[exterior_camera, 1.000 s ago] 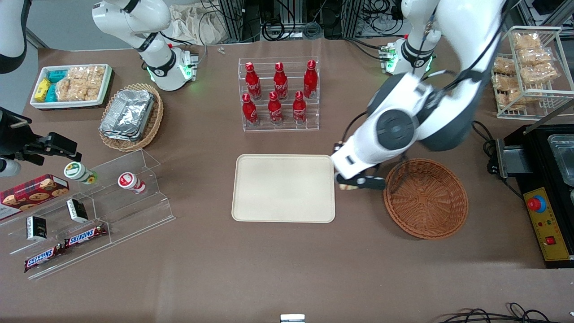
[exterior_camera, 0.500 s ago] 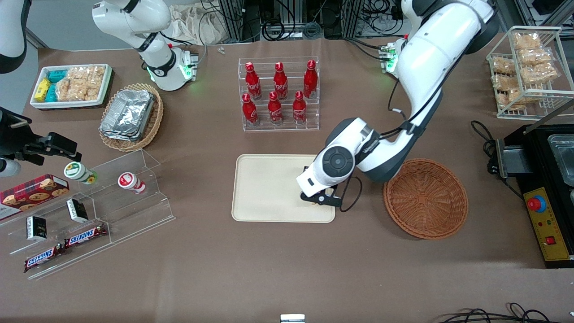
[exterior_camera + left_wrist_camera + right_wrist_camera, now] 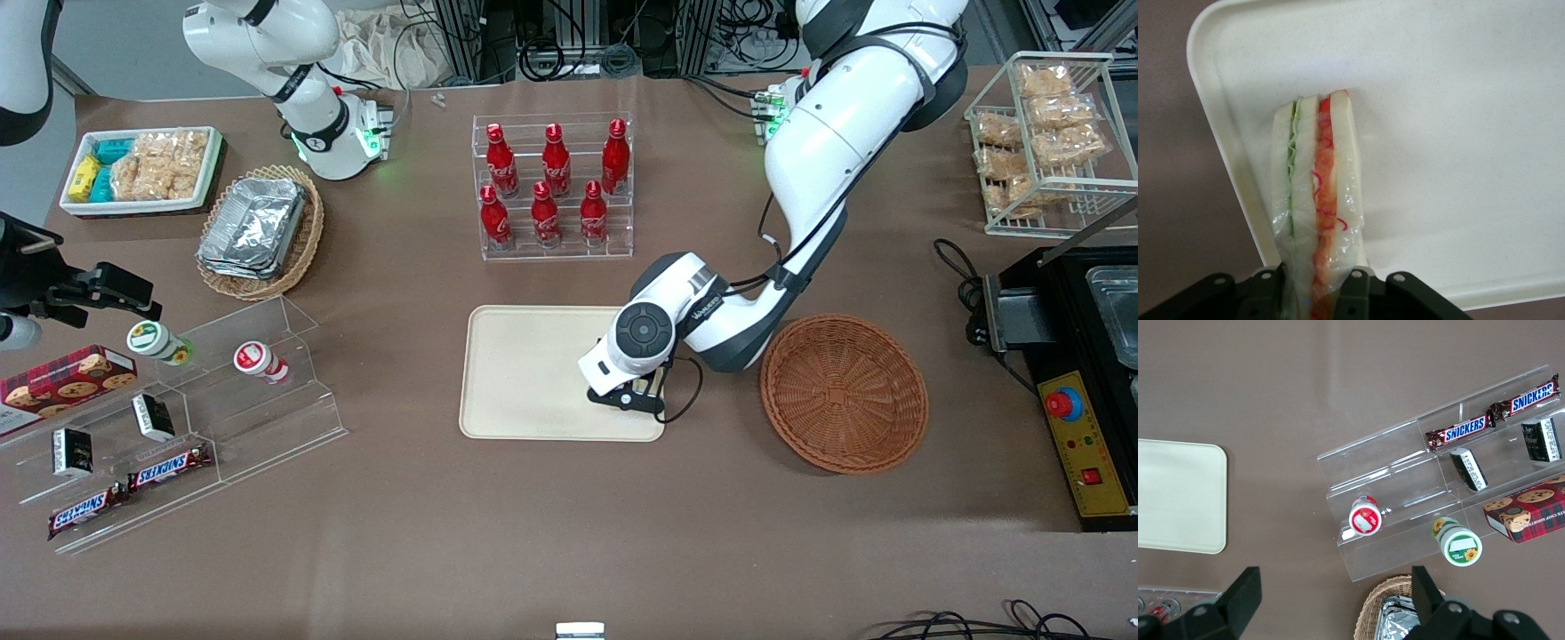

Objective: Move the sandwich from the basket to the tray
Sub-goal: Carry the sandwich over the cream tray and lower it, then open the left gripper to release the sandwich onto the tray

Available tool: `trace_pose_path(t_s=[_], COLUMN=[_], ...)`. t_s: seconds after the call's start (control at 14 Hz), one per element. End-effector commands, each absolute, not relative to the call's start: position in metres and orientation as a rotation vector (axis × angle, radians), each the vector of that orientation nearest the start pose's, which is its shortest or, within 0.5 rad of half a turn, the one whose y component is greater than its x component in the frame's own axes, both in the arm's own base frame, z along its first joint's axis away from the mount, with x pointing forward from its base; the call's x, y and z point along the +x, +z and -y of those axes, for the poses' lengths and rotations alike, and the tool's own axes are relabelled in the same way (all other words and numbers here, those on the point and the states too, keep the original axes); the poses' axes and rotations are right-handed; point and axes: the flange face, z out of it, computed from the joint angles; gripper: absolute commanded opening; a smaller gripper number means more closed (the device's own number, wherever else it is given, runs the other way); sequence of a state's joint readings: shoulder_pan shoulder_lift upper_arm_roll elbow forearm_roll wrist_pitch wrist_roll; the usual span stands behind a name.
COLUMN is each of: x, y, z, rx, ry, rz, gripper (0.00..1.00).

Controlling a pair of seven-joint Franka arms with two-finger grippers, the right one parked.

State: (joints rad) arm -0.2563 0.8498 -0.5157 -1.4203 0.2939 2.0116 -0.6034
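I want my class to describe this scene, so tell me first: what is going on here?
The working arm's gripper is over the side of the cream tray nearest the basket, shut on a wrapped sandwich with red and green filling. The wrist view shows the sandwich held edge-on between the fingers, above the tray's surface near its rim. The reddish-brown wicker basket beside the tray has nothing in it. The sandwich is not yet released.

One sandwich (image 3: pixel 1317 200), one tray (image 3: pixel 524 373), one reddish-brown basket (image 3: pixel 845 391), held by one claw (image 3: pixel 627 397) over the tray. Six red bottles (image 3: pixel 545 213), two Snickers bars (image 3: pixel 169 467), one tan basket (image 3: pixel 302 244) of foil containers. Two round tubs (image 3: pixel 156 342), one cookie box (image 3: pixel 62 378).
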Motion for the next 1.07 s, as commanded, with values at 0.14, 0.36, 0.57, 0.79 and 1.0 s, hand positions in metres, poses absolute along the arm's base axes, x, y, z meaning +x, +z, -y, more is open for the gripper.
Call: trace_pose_path(t_s=[0.14, 0.36, 0.57, 0.79, 1.0], x=[0.577, 0.599, 0.612, 0.608, 0.604], y=[0.233, 0.298, 0.365, 0.398, 0.430], z=[0.422, 0.381, 0.332, 0.291, 0.252], rx=[-3.132, -3.116, -3.138, -3.105, -3.107], ry=[0.262, 0.229, 0.212, 0.165, 0.120], rz=[-0.223, -0.142, -0.044, -0.080, -0.049], gripper=[1.00, 1.00, 1.00, 1.00, 1.00])
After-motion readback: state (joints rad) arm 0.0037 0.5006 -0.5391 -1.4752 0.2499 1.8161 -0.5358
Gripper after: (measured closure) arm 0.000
